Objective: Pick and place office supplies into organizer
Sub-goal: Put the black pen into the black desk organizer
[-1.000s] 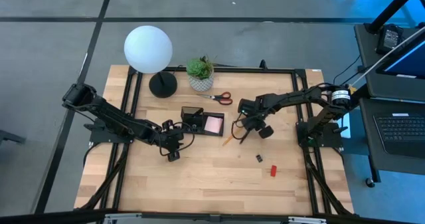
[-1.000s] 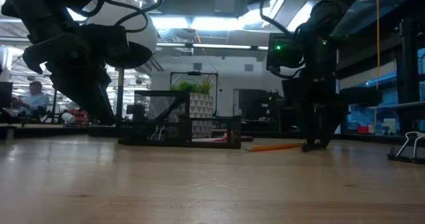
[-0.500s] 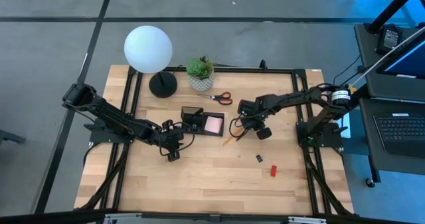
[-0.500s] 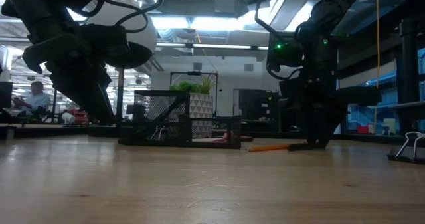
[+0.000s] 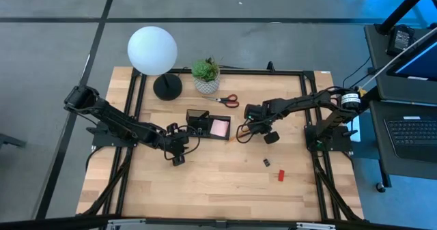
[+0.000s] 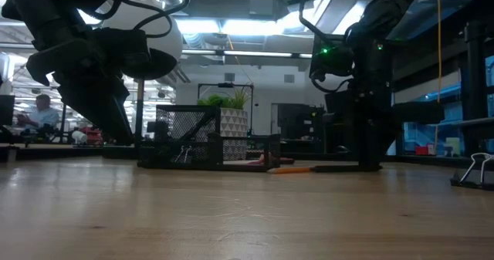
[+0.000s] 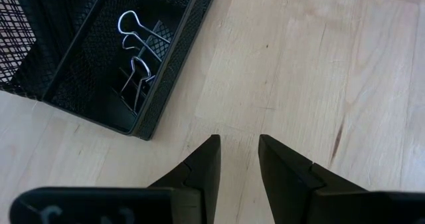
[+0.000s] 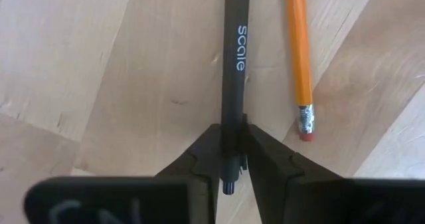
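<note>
Right wrist view: end effector [image 8: 230, 159] around black pen [image 8: 234, 64], orange pencil [image 8: 298, 44] beside.

From above, the black pen [image 5: 244, 136] is mostly covered by the right hand [image 5: 250, 130], and the two small items on the surface at five o'clock, one dark [image 5: 267, 162] and one red [image 5: 280, 175], are too small to identify. In the right wrist view, the pen's far end and the orange pencil [image 8: 298, 44] run off the frame edge. In the left wrist view, the organizer [image 7: 80, 71] is cut off by the frame edge.
</note>
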Action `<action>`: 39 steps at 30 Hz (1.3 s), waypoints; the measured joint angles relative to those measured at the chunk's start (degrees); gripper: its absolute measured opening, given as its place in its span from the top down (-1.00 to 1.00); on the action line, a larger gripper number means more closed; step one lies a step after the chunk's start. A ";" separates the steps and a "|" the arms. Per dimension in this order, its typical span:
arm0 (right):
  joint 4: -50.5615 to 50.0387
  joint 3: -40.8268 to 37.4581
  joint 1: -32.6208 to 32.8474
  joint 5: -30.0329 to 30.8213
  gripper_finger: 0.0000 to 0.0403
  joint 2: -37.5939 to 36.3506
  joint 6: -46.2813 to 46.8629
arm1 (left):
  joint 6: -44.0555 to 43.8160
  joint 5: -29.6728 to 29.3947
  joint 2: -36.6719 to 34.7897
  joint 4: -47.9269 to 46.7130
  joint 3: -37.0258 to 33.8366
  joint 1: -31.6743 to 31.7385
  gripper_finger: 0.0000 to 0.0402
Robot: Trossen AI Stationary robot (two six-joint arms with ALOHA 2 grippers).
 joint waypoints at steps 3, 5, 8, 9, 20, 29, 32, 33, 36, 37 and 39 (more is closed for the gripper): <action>0.32 -0.05 0.04 -0.04 0.64 0.00 2.72 | 0.00 0.00 0.00 0.00 0.00 0.00 0.52; 0.23 -0.05 0.33 0.13 0.64 0.00 3.30 | 0.00 -0.01 0.00 0.00 0.00 0.01 0.52; 0.06 -0.05 1.30 0.78 0.64 0.00 2.86 | 0.00 -0.01 0.00 0.00 0.00 0.00 0.52; 0.08 -0.05 1.70 1.06 0.64 0.00 2.86 | 0.01 0.00 0.00 0.00 0.00 0.01 0.52; 0.22 -0.07 3.78 4.47 0.74 0.00 2.71 | 0.01 -0.02 0.00 0.00 0.00 0.01 0.52; 0.14 -0.07 3.80 4.51 0.81 -0.02 2.86 | 0.02 -0.02 0.00 0.02 0.00 0.02 0.52; -0.22 0.01 3.80 4.48 0.81 -0.07 2.86 | 0.02 -0.02 0.00 0.01 0.00 0.01 0.52; -0.64 0.24 3.80 4.43 0.81 -0.11 2.86 | 0.00 0.00 0.00 0.02 0.00 0.02 0.52; -2.12 1.62 3.78 4.12 0.82 -0.24 2.99 | 0.02 -0.02 0.00 0.00 0.00 0.00 0.52; -2.31 2.04 3.78 4.04 0.81 -0.38 3.15 | 0.00 -0.02 0.00 0.02 0.00 0.02 0.52; -2.75 2.92 3.76 3.73 0.81 -0.68 3.78 | 0.02 -0.01 0.00 0.00 0.00 0.02 0.52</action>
